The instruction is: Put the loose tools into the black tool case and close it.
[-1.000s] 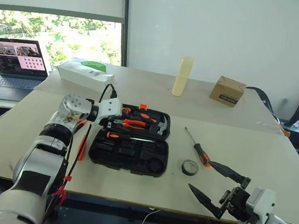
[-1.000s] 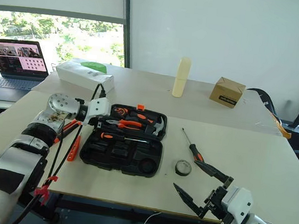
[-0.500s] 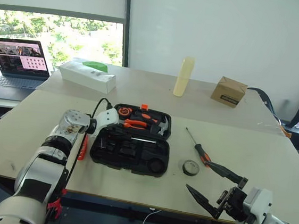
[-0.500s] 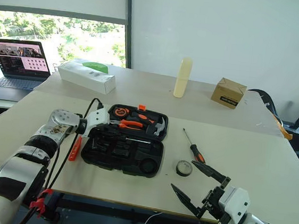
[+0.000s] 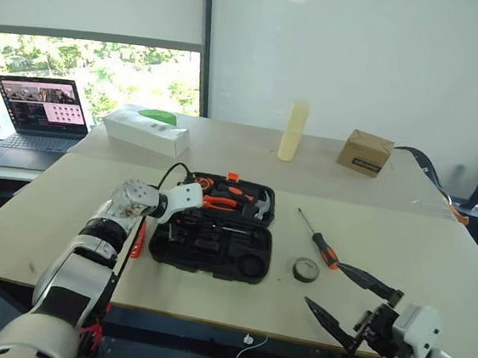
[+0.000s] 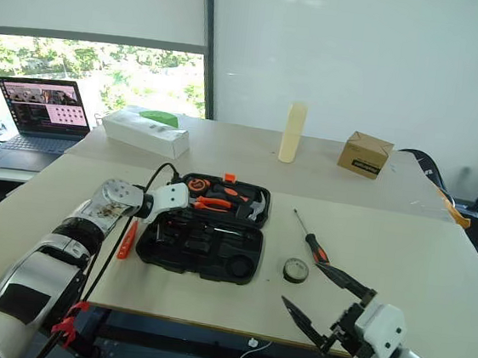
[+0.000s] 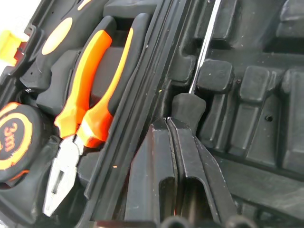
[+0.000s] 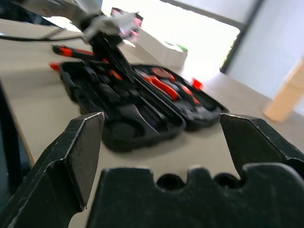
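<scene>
While the left arm reaches forward with its wrist bent inward over the black plastic hinged tool case [image 5: 213, 234], the left gripper [image 7: 176, 124] dips into the case's left end, fingers pressed together, tips beside the black front end of the handle of a screwdriver [image 7: 199, 61] lying in a moulded slot; whether they touch it I cannot tell. Case lies open and flat mid-table, orange-handled pliers [image 7: 88, 102] and an orange tape measure [image 7: 14, 142] seated in its far half. Orange utility knife [image 5: 139, 239] on the table just left of the case, beside the left forearm. Right of the case: small black tape roll [image 5: 303, 269] near its corner, orange-and-black-handled screwdriver [image 5: 318, 239] a little beyond. Right gripper [image 5: 353, 302] held level near the table's front edge, well right of the case, fingers spread wide and empty. Bare tabletop [image 5: 403, 247] runs on right of the screwdriver.
</scene>
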Tool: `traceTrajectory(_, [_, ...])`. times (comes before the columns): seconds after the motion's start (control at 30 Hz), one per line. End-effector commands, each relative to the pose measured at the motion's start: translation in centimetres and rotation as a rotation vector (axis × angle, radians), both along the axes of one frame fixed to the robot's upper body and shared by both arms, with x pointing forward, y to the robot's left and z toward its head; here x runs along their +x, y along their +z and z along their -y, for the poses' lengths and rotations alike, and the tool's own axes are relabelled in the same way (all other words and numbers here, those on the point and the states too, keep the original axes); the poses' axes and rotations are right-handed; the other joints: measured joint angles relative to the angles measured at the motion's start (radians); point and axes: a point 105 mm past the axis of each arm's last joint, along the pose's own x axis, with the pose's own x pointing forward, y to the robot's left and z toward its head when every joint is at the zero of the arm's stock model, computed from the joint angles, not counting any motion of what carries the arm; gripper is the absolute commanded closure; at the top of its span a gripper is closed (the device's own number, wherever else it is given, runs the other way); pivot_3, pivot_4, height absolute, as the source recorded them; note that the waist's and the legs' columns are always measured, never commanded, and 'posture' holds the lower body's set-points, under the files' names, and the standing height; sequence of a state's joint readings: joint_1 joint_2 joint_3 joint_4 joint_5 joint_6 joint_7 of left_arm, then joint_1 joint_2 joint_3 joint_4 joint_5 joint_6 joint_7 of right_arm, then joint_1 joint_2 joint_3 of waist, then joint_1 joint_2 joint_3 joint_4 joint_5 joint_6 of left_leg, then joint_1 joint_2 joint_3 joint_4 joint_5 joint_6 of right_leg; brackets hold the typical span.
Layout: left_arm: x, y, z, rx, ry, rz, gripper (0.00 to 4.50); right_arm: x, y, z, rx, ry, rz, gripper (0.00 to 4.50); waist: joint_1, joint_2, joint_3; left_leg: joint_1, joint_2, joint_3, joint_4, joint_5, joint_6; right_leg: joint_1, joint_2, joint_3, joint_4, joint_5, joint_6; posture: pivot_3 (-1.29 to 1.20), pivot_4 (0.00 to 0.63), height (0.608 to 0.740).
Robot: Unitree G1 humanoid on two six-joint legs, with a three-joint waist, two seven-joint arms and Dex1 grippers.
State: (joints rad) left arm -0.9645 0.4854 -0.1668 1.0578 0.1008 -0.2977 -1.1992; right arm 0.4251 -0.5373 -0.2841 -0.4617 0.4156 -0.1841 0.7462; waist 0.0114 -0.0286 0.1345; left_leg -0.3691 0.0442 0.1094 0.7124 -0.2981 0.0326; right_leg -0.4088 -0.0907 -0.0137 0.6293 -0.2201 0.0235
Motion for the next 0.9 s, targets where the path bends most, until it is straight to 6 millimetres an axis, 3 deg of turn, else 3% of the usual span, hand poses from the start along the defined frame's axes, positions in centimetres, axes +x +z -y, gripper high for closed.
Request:
traceTrajectory(0.03, [-1.5,4.3,-2.5,-0.248,-0.063,0.061,3.91,-1.2,0.2,3.1,0.014,-0.148,-0.031,0.00,-0.003,-0.001,0.001,-0.002,0.000,0.000,0.000,0.000,0.000,-0.003,0.000,0.000,0.000,0.000,0.000,0.00,0.150,0.740])
traceTrajectory(0.1, [-2.2,5.2,-4.2,-0.276,-0.057,0.081,3.40,-2.0,-0.3,3.9,0.021,-0.177,-0.067,0.00,-0.011,-0.002,0.002,-0.015,0.000,0.000,0.000,0.001,-0.001,-0.017,0.002,0.001,0.002,0.000,-0.002,0.00,0.150,0.740])
traceTrajectory(0.2, [-4.7,5.7,-7.4,-0.323,-0.078,0.119,2.30,-2.4,-1.7,5.9,-0.006,-0.306,-0.138,0.00,-0.021,-0.002,0.002,-0.016,0.002,0.000,0.000,0.001,-0.002,-0.018,0.005,0.001,0.002,0.000,-0.004,0.00,0.150,0.740])
traceTrajectory(0.3, [-7.3,4.2,-11.0,-0.326,0.011,0.025,1.22,-2.2,-2.4,6.8,0.001,-0.374,-0.204,0.00,-0.029,0.002,0.001,-0.012,0.003,0.001,-0.002,0.000,0.000,-0.016,0.002,0.002,0.001,0.000,-0.003,0.00,0.150,0.740])
traceTrajectory(0.4, [-9.4,3.0,-12.8,-0.335,0.067,-0.030,0.06,-1.0,-2.5,7.1,0.022,-0.407,-0.265,0.00,-0.026,0.002,0.002,-0.012,0.003,0.002,-0.002,0.000,0.001,-0.016,0.001,0.002,0.001,-0.001,-0.002,0.00,0.150,0.740])
traceTrajectory(0.47, [-10.0,2.9,-13.3,-0.360,0.105,-0.033,0.06,0.8,-1.5,6.5,0.039,-0.376,-0.275,0.00,-0.022,0.000,0.003,-0.013,0.003,0.002,-0.001,0.000,0.001,-0.016,0.000,0.002,0.001,-0.001,-0.003,0.00,0.150,0.740])
traceTrajectory(0.57, [-11.1,2.5,-12.8,-0.386,0.096,-0.083,0.06,5.0,0.2,5.2,-0.015,-0.330,-0.305,0.00,-0.023,-0.001,0.004,-0.013,0.003,0.002,0.001,0.003,0.002,-0.015,-0.002,0.002,0.000,0.001,-0.007,0.00,0.150,0.740])
traceTrajectory(0.67, [-11.6,2.4,-11.3,-0.416,0.064,-0.088,0.06,9.1,0.9,3.9,-0.104,-0.312,-0.434,0.00,-0.024,-0.001,0.004,-0.012,0.003,0.003,0.001,0.006,0.003,-0.016,-0.002,0.003,0.000,0.004,-0.007,0.00,0.150,0.740])
traceTrajectory(0.77, [-12.1,2.5,-9.6,-0.438,0.010,-0.077,0.06,12.4,1.6,3.3,-0.088,-0.348,-0.546,0.00,-0.018,0.000,0.004,-0.013,0.003,0.002,-0.001,0.006,0.003,-0.017,0.000,0.002,0.000,0.004,-0.011,0.00,0.150,0.740])
traceTrajectory(0.9, [-12.5,3.2,-7.1,-0.463,-0.071,-0.055,0.06,15.1,1.1,2.6,-0.215,-0.369,-0.642,0.00,-0.012,0.000,0.004,-0.025,0.001,0.001,-0.002,0.006,0.003,-0.028,0.001,0.000,0.001,0.007,-0.005,0.00,0.150,0.740])
